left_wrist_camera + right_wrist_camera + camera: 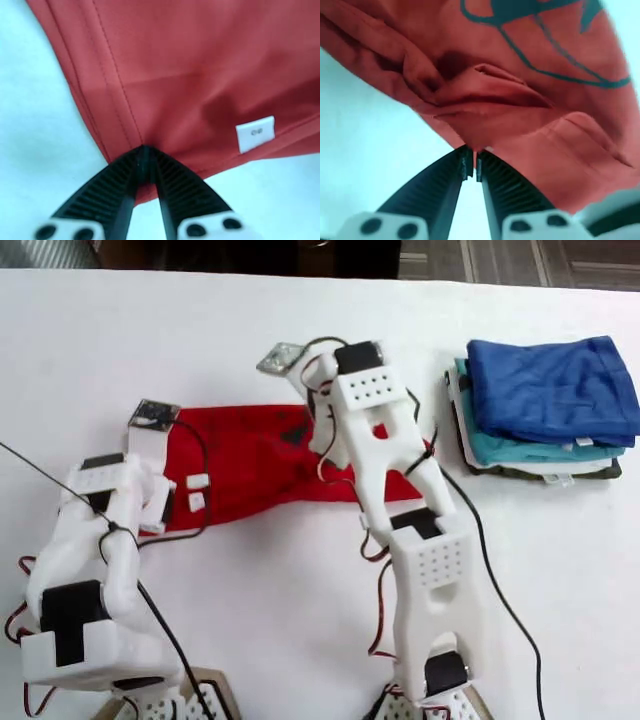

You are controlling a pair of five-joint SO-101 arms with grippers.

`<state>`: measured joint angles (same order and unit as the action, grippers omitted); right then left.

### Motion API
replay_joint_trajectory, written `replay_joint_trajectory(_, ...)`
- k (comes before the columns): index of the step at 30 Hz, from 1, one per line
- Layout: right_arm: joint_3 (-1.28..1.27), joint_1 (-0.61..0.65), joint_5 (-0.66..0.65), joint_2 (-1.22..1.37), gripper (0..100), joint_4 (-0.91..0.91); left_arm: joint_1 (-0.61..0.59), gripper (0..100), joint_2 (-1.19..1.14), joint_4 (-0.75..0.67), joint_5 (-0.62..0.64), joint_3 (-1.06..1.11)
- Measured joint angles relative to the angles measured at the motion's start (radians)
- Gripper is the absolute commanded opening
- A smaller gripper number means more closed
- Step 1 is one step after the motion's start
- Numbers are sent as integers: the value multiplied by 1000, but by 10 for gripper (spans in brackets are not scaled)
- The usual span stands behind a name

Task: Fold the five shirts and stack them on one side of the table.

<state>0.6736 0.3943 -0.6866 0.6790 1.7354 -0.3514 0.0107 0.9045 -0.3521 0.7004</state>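
Note:
A red shirt [250, 465] lies spread in a long strip across the middle of the white table [300, 590]. My left arm [100, 510] stands at its left end. The left gripper [143, 152] is shut on the red shirt [200, 75] at its stitched edge, near a small white tag [255, 133]. My right arm [365, 410] leans over the shirt's far right part. The right gripper [471, 152] is shut on a bunched fold of the red shirt [530, 115], just below a dark printed design [545, 45].
At the right side of the table sits a stack of folded shirts, a blue one [550, 385] on top, a teal one [510, 448] under it, and lighter and dark ones beneath. Cables [500, 580] trail from both arms over the near part of the table.

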Motion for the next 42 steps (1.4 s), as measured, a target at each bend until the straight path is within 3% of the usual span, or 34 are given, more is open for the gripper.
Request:
replay_joint_trajectory(9,-28,66,0,26,20,-204,0,27,0,0,0,0)
replay_joint_trajectory(20,-2,77,25,138,20,-195,0,27,0,0,0,0)
replay_joint_trajectory(29,21,-23,64,-78,20,-55,0,27,0,0,0,0)
replay_joint_trajectory(42,-203,-241,64,-91,20,-72,0,27,0,0,0,0)
